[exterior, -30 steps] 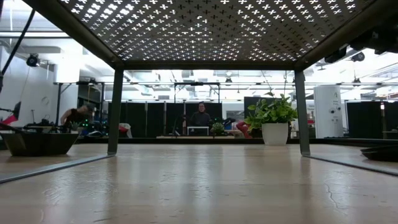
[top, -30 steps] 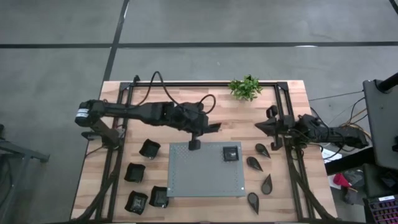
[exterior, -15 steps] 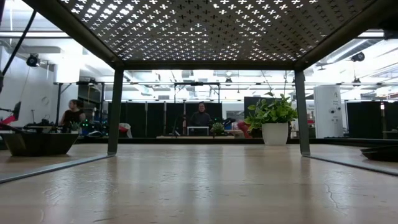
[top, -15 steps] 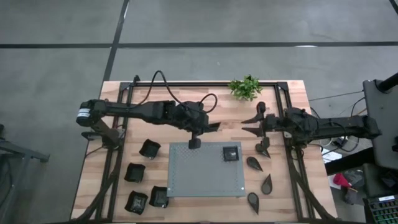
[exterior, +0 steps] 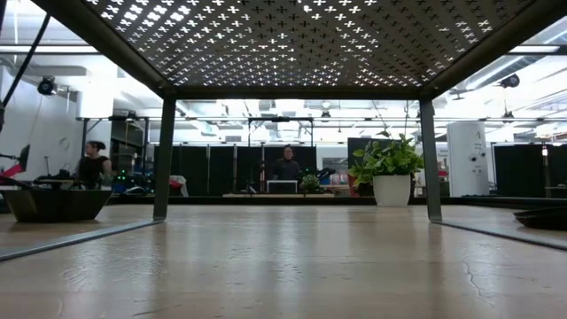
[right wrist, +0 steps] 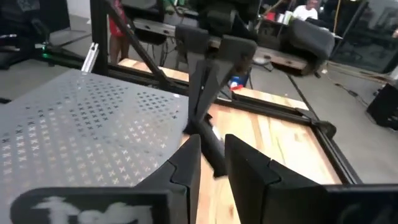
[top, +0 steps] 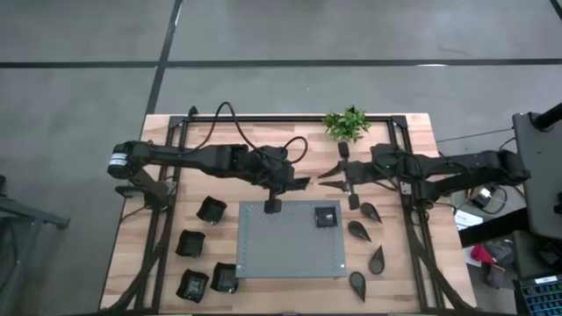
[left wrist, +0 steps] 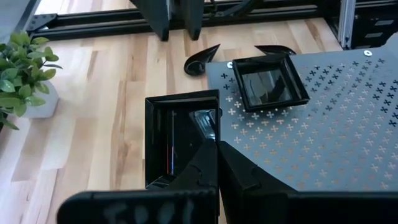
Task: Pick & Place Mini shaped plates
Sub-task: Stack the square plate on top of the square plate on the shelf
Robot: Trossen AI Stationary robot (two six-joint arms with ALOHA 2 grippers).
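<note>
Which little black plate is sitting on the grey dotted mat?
The small square plate near the grey mat's right edge. It alone lies flat on the mat; the others sit on bare wood, except one in the left gripper.

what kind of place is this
Probably a robotics lab or open workshop: a wooden table with a black metal frame carrying two arms, and beyond it workstations with people and dark partitions.

No legible text, label, brand, number or sign appears in any view. The grey mat [top: 290,239] carries only a pattern of small cross-shaped perforations, not characters. Pale smudged marks on the wrist housings at the near edge of both wrist views cannot be read.
</note>
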